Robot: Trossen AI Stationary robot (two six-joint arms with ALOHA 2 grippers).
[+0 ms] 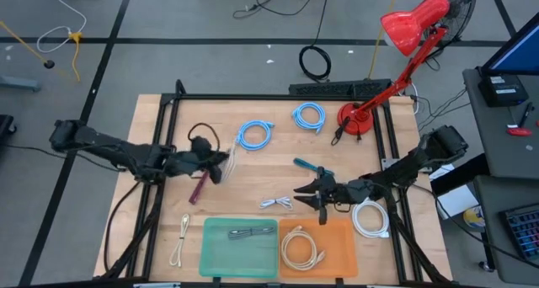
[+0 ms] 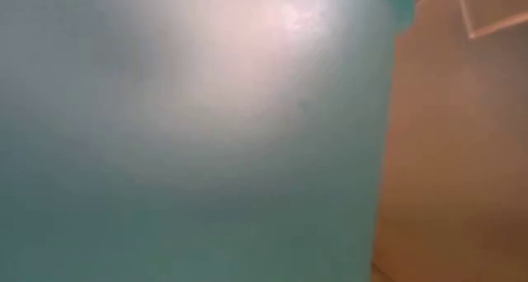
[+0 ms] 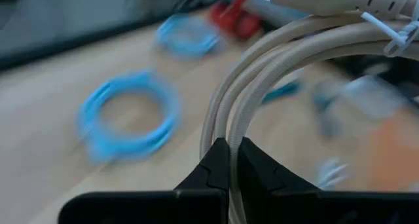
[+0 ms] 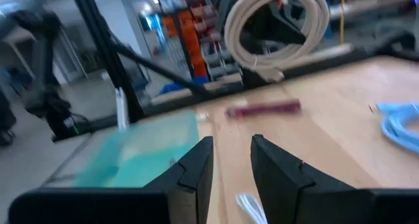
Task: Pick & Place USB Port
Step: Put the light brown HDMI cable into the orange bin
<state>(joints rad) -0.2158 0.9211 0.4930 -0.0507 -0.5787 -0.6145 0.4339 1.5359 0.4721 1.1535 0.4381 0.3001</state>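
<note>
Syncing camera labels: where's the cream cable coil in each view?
High view: cream cable coil at the left pincer, left of centre.
Low view: not in it.
Left wrist view: centre, clamped.
Right wrist view: top centre.
Landmark: teal tray.

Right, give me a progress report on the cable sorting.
Done: a dark cable lies in the green tray and a cream one in the orange tray. In hand: the left claw is shut on a cream cable coil. Left: two blue coils, others loose; the right claw is empty.
</note>
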